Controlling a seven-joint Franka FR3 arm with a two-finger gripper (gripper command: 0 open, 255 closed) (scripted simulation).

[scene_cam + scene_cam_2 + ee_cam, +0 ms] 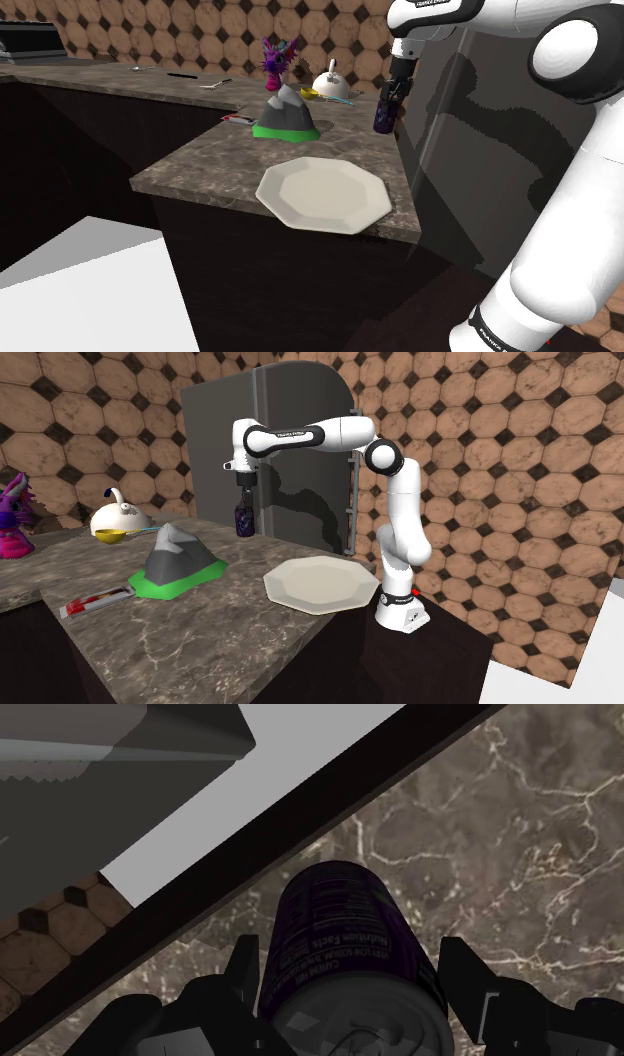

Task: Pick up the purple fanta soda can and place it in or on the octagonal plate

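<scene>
Grey tall cabinet stands at the back of the dark marbled countertop, against an octagon-tiled wall. The white arm reaches out level in front of the cabinet, with its hand pointing down. The octagonal plate is pale, lies flat near the counter's front edge and has nothing on it. A grey mountain model on a green base sits behind the plate, towards the shoulder view's left. Further back are a purple toy figure and a white round vessel with a spout. The purple can is upright, just beside the cabinet face and well apart from the plate. The gripper is over the can's top, and the fingers are part closed, pressing its sides from either hand. It cannot be told whether the can's base is clear of the counter.
</scene>
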